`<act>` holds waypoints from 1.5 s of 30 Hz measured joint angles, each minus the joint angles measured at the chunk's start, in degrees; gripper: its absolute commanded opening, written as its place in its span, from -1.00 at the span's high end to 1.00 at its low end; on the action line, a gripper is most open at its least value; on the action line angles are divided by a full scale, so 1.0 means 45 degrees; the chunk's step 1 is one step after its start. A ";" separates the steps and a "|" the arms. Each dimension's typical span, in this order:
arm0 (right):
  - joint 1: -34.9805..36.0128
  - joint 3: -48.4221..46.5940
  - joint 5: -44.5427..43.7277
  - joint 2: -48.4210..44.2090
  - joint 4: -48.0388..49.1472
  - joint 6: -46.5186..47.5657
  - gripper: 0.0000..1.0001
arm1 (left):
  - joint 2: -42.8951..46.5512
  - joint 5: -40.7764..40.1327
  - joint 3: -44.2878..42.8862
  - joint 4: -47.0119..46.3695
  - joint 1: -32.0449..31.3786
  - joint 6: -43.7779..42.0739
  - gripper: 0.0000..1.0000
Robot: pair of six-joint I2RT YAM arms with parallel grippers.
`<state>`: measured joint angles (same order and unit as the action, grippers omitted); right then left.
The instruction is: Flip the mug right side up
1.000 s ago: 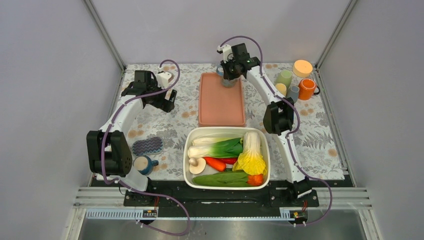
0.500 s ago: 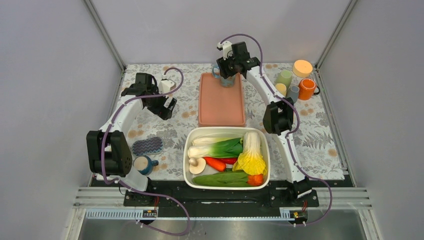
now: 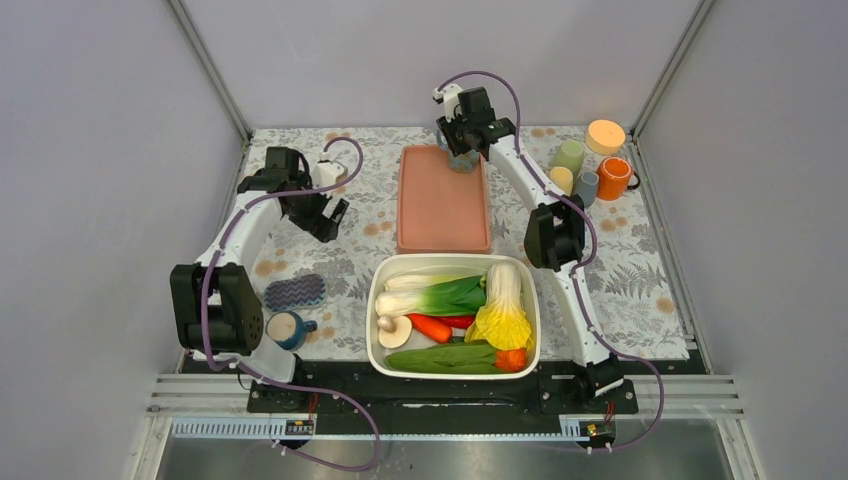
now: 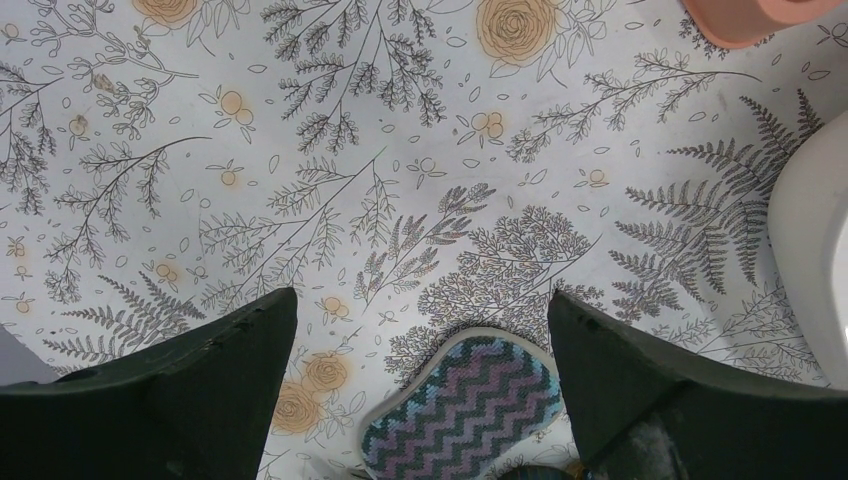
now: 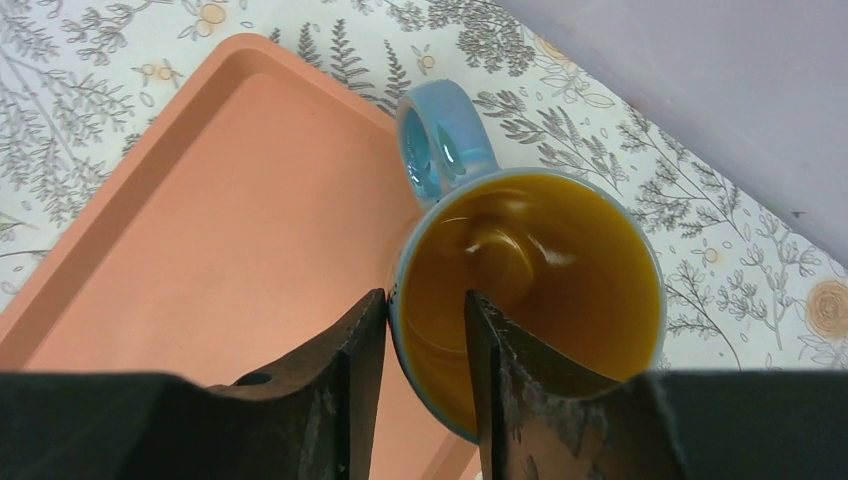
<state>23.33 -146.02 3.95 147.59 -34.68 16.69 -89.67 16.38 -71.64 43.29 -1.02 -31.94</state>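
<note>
ok so my right claw (image 5: 422, 305) is opening around the wall of the blue mug (image 5: 530, 270), one finger inside and one outside, some way round from the handle (image 5: 435, 140). The mouth is facing up at my wrist cam, so I'd say the flip itself is basically done. The mug is at the far edge of the tabletop (image 5: 90, 110), over the far end of the pink tray (image 5: 200, 200).

What worries me:
- It looks like it straddles the tray's far lip. I can't tell if the base is resting or hanging. As I let go here, it could land on that raised lip and tip right back over.
- My fingers are parting around a glazed wall, so the mug could swivel or slide out.
- With a finger inside, any sideways exit would drag it along.

My left claw (image 4: 418, 300) is wide open near the left edge, behind the zigzag sponge (image 4: 470, 400), so it's no backup.
</note>
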 measured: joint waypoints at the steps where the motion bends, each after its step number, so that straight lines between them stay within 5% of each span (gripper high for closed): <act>1: 0.0000 0.0044 -0.0141 0.0000 0.0058 -0.0005 0.03 | 0.0019 0.0005 0.0000 0.0005 0.0000 -0.0005 -0.97; 12: -0.0053 0.1229 0.0374 -0.1141 -0.0068 -0.0325 -0.98 | 0.0107 -0.1093 -0.0840 0.2497 0.0146 -0.2701 -0.84; 23: 0.0267 0.4653 0.1724 -0.6523 0.0039 -0.0393 -0.99 | 0.1773 -0.4930 0.1132 0.4517 0.1423 -0.6178 -0.92; 29: 0.0884 0.8179 0.1846 -0.9413 0.0899 -0.0432 -0.99 | 0.2030 -0.4673 0.0520 0.4167 0.3361 -0.5897 -0.95; 34: 0.1005 1.0817 0.2395 -1.0652 0.1273 -0.0491 -0.99 | 0.3084 -0.4639 0.1613 0.4027 0.4328 -0.7548 -0.98; 45: 0.1005 1.2750 0.2487 -1.1254 0.1462 -0.0899 -0.99 | 0.1593 -0.3667 0.1321 0.4653 0.5372 -0.7776 -0.98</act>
<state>27.86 -88.64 15.14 96.95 -28.10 12.64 -82.50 -0.12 -65.69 64.23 23.16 -66.94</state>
